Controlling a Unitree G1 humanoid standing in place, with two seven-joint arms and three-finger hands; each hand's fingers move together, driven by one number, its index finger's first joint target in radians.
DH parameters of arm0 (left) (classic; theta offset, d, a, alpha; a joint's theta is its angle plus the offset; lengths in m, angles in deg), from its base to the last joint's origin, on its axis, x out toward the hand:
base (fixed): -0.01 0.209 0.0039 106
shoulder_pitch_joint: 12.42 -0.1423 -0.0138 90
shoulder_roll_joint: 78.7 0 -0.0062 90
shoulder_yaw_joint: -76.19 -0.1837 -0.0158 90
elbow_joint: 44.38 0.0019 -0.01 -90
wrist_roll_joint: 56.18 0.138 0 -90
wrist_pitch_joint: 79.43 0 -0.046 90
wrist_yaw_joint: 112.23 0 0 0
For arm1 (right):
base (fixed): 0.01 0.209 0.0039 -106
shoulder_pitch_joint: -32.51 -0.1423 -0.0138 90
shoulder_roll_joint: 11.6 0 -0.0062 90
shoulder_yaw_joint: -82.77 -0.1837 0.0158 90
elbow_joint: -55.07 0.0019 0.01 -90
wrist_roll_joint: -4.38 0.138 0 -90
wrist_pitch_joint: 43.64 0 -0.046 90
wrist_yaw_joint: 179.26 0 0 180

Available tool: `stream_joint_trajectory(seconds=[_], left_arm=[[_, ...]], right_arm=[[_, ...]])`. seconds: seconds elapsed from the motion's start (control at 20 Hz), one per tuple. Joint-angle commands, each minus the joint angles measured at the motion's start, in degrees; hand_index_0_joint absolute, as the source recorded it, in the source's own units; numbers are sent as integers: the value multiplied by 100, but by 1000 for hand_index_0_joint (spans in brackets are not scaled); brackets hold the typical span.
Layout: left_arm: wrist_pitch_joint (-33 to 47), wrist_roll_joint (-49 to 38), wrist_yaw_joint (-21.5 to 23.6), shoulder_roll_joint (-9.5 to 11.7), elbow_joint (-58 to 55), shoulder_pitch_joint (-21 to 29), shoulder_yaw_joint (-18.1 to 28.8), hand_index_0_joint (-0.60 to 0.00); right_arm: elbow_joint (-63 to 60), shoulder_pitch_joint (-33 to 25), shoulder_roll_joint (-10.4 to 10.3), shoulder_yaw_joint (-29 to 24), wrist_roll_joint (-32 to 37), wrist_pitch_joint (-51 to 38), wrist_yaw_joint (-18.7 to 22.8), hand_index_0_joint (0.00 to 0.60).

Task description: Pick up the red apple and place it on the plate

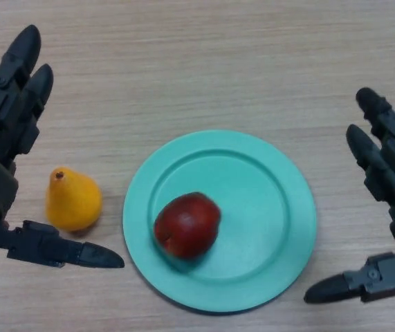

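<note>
The red apple (187, 225) lies on the teal plate (266, 207), left of the plate's middle. My left hand (7, 124) is at the left edge, open, its fingers straight and its thumb (66, 252) stretched out just below a yellow pear. It holds nothing. My right hand (391, 173) is at the right edge, open and empty, its thumb (360, 282) pointing toward the plate's lower right rim. Both hands are apart from the apple and the plate.
A yellow pear (72, 200) stands on the wooden table (204, 62) just left of the plate, between the plate and my left hand.
</note>
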Motion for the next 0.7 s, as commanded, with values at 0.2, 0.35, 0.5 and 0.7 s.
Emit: stream_joint_trajectory(seconds=[0.2,0.35,0.5,0.7], left_arm=[[534,-56,50,157,-302,124,142,0],[454,-48,106,156,-333,161,82,0],[383,-168,78,206,-294,243,148,0],[294,-218,129,263,-242,342,171,0]], right_arm=[[798,-52,66,-154,66,-771,159,0],[1002,-131,77,-67,-152,-560,131,0],[1124,-272,70,57,-338,-364,286,0],[1040,-331,91,129,-374,-400,343,0]])
